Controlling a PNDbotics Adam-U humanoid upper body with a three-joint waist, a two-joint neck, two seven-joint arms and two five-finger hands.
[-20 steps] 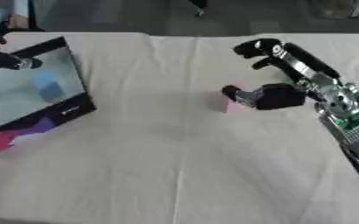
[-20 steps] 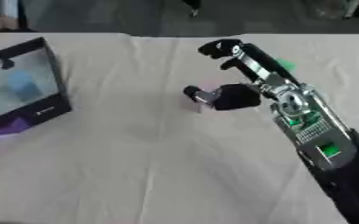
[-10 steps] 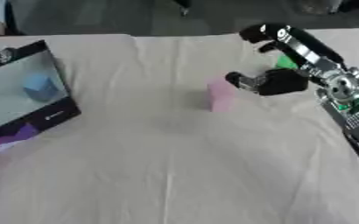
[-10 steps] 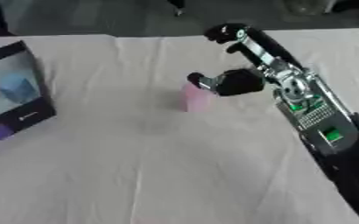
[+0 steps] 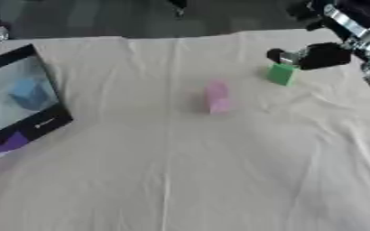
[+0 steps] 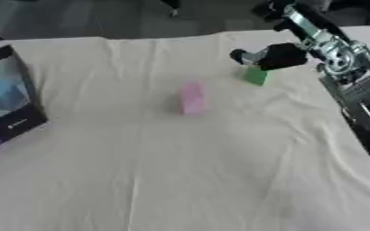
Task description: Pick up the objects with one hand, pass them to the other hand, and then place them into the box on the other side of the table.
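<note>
Left eye view: the right hand (image 5: 324, 55) hangs over the green block (image 5: 280, 73), fingers open, holding nothing I can see. The pink block (image 5: 216, 97) stands apart on the table (image 5: 180, 171).

Right eye view: the box (image 6: 6, 106) sits far left. Pickup stage, I judge; next, close round a block.

I see the table (image 5: 219, 180) draped in a creased cream cloth, carrying a green block (image 5: 280, 74) just below my right hand (image 6: 279, 56), a pink block (image 5: 216, 97) standing further to its left, and a dark-rimmed box (image 5: 30, 108) far left.
</note>
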